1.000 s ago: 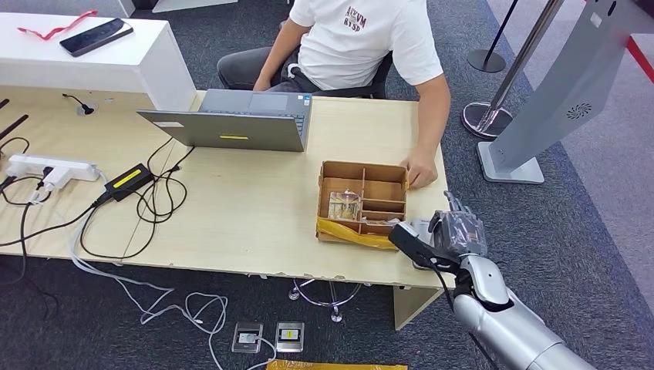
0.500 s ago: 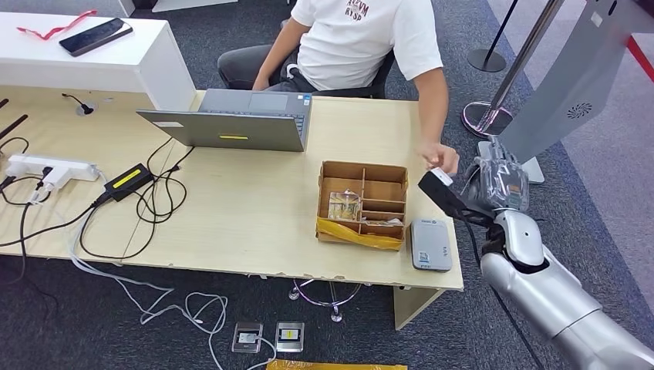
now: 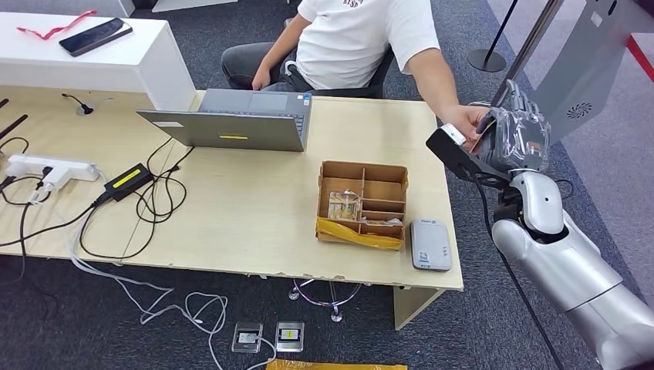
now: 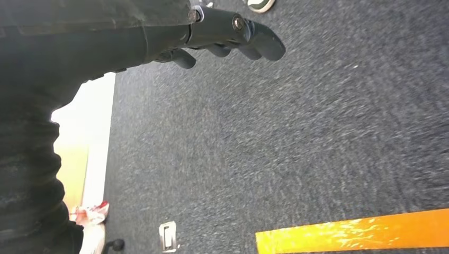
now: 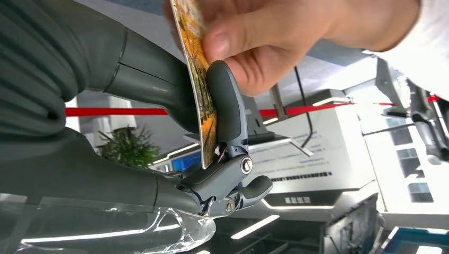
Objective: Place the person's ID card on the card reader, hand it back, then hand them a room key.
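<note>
Pinching thin orange-printed ID card [image 5: 204, 90] between my right hand [image 3: 515, 139] thumb and finger | person's hand [image 5: 265, 39] grips card's far edge | left hand [image 4: 227, 32] hangs, fingers extended, holding nothing | grey card reader [image 3: 430, 243] below-left of right hand

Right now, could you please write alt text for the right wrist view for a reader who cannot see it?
The right hand pinches a card between thumb and finger, while a person's hand grips the same card. Behind them are a red barrier belt and a bright white counter.
</note>
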Controlling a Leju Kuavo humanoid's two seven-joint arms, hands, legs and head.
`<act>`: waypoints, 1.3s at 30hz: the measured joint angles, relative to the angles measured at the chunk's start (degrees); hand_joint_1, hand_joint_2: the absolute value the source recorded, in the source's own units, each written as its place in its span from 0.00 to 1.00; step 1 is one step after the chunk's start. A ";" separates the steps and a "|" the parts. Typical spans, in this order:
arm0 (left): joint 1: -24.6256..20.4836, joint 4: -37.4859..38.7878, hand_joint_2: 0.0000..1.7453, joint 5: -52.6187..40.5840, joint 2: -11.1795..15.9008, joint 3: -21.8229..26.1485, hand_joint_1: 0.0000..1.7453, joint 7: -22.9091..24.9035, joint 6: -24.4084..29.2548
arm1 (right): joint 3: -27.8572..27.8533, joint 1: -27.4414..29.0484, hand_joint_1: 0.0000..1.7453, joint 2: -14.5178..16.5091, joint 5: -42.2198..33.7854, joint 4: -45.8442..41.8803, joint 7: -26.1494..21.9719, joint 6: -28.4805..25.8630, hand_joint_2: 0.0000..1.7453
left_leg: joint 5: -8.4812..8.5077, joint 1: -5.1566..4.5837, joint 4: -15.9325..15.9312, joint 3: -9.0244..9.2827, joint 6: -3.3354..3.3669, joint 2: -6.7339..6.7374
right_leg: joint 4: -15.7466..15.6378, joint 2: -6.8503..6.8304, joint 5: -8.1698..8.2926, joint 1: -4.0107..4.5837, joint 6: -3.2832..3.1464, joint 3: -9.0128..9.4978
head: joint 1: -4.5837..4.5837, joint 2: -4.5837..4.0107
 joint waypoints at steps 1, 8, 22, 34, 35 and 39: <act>-0.27 -0.14 1.00 0.17 0.08 -0.39 0.00 0.14 -0.02 | 0.17 -0.74 0.94 0.73 0.07 0.76 -0.67 0.08 1.00 | 0.00 0.00 0.00 0.00 0.00 0.00 | 0.01 0.01 0.00 0.00 0.00 0.00 | 0.01 0.00; -1.46 -0.55 1.00 1.46 0.46 -2.76 0.00 0.91 -0.55 | 1.39 -5.23 0.10 7.00 0.34 9.28 -3.84 -0.22 1.00 | 0.03 0.02 0.00 0.03 -0.04 0.00 | 0.05 0.01 0.00 0.01 0.00 0.00 | 0.01 0.00; -1.26 -0.52 1.00 3.77 0.91 -4.89 0.00 1.32 -0.67 | 2.68 -6.20 0.00 13.45 -2.18 20.17 -7.74 -5.63 1.00 | 0.03 0.02 0.00 0.01 -0.03 -0.01 | 0.04 0.00 0.00 0.01 -0.01 -0.04 | 0.02 0.00; 0.10 -0.50 1.00 7.61 1.13 -6.07 0.00 0.25 0.75 | 1.44 2.09 0.00 12.90 -9.12 8.39 -16.12 -12.75 1.00 | 0.05 0.06 0.01 0.98 -0.09 0.03 | 0.04 0.12 0.02 0.04 -0.04 -0.10 | 0.02 0.00; 0.32 -0.50 1.00 8.01 1.17 -6.10 0.00 0.15 0.88 | 1.44 3.39 0.00 12.72 -7.82 6.39 -16.51 -12.70 1.00 | 0.06 0.06 0.02 0.98 -0.10 0.02 | 0.05 0.12 0.03 0.05 -0.04 -0.10 | 0.02 0.00; 0.79 -0.50 1.00 9.32 1.32 -6.45 0.00 -0.12 1.44 | 1.49 8.56 0.00 11.93 -2.75 -2.23 -17.47 -11.44 1.00 | 0.07 0.06 0.02 1.00 -0.10 0.04 | 0.04 0.12 0.04 0.05 -0.05 -0.07 | 0.03 0.00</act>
